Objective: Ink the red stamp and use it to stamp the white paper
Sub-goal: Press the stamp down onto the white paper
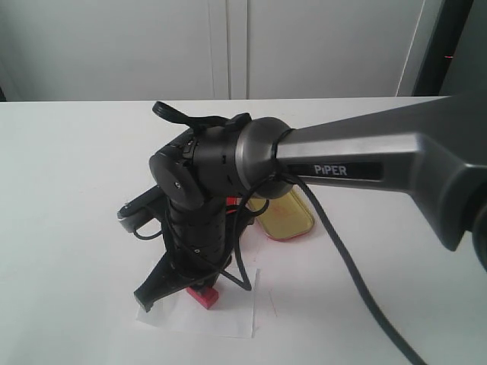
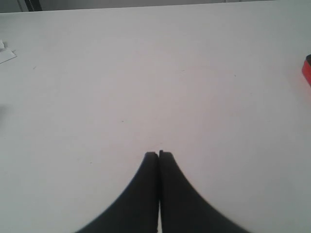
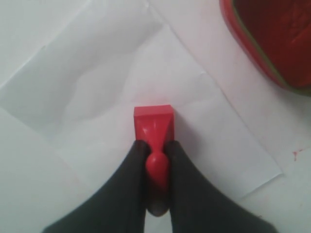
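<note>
My right gripper (image 3: 156,145) is shut on the knob of the red stamp (image 3: 153,119), whose square base rests on the wrinkled white paper (image 3: 102,82). From the exterior view the stamp (image 1: 205,296) shows as a small red block on the paper (image 1: 236,315) near the table's front, under the right arm's wrist. The left gripper (image 2: 159,154) is shut with nothing between its fingers, above bare table; the exterior view does not show it.
The open red ink-pad tin (image 3: 272,34) lies just beyond the paper's corner. A gold-lined lid (image 1: 288,215) sits behind the right arm in the exterior view. A red edge (image 2: 307,70) and a scrap of white (image 2: 6,54) show at the left wrist view's borders.
</note>
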